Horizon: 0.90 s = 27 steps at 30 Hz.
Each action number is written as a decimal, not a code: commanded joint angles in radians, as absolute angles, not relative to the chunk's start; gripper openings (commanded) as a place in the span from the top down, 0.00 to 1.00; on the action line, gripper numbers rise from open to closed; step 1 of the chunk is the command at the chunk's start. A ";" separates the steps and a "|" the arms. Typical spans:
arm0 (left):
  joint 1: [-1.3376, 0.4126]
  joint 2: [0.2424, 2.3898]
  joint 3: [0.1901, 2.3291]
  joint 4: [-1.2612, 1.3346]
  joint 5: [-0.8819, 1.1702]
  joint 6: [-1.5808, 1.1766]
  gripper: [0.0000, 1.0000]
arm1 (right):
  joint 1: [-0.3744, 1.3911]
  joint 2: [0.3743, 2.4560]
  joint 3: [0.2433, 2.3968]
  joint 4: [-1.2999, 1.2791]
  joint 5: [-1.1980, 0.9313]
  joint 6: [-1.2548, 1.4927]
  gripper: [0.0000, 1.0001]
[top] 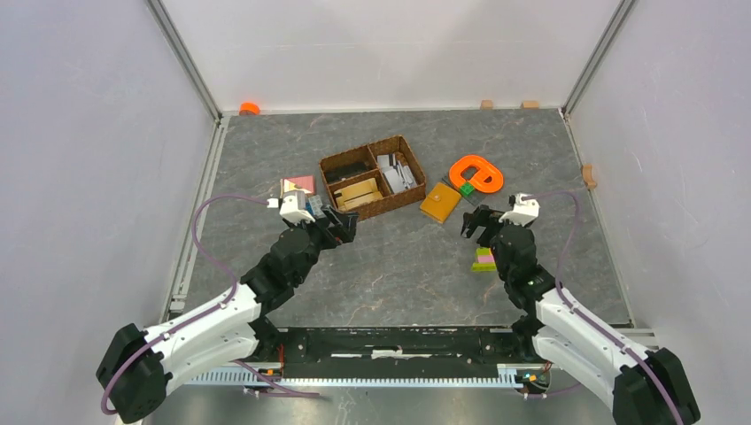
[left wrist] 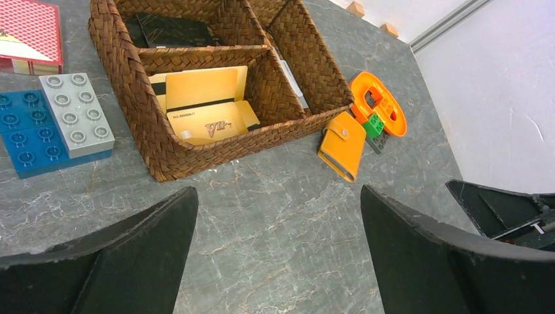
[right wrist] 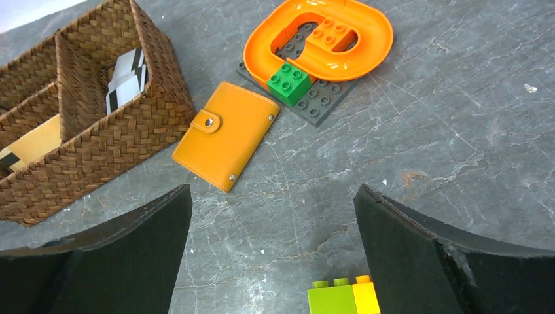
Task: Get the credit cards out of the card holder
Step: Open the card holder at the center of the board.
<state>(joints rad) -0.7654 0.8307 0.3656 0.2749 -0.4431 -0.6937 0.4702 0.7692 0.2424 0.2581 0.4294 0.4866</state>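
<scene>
Card holder [right wrist: 226, 134] shut, flat on table ahead of spread right gripper [right wrist: 271, 209], between basket [right wrist: 98, 140] and ring [right wrist: 321, 39]; left gripper [left wrist: 279, 209] likewise spread.

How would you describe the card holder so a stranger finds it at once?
Find the brown wicker basket in the middle of the table. Between its right corner and the orange ring lies the card holder. It is flat, solid mustard-orange leather with a snap tab, not a hollow ring.

so the card holder [right wrist: 226, 135] is plain mustard-orange, basket [right wrist: 98, 140] is brown woven wicker, ring [right wrist: 376, 39] a brighter orange, brick [right wrist: 288, 81] green, plate [right wrist: 324, 104] dark grey, table [right wrist: 458, 144] grey with marble veins
</scene>
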 commanded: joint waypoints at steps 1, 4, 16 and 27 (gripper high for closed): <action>-0.764 0.831 0.381 0.317 -0.467 -0.690 0.00 | 0.471 0.827 0.304 0.262 0.423 0.520 0.02; -0.764 0.828 0.375 0.321 -0.469 -0.687 0.00 | 0.468 0.903 0.344 0.234 0.420 0.568 0.02; -0.764 0.798 0.365 0.318 -0.444 -0.665 0.00 | 0.363 1.235 0.578 0.137 0.130 0.820 0.02; -0.764 0.811 0.363 0.340 -0.396 -0.646 0.00 | 0.313 1.330 0.643 0.164 0.186 0.853 0.02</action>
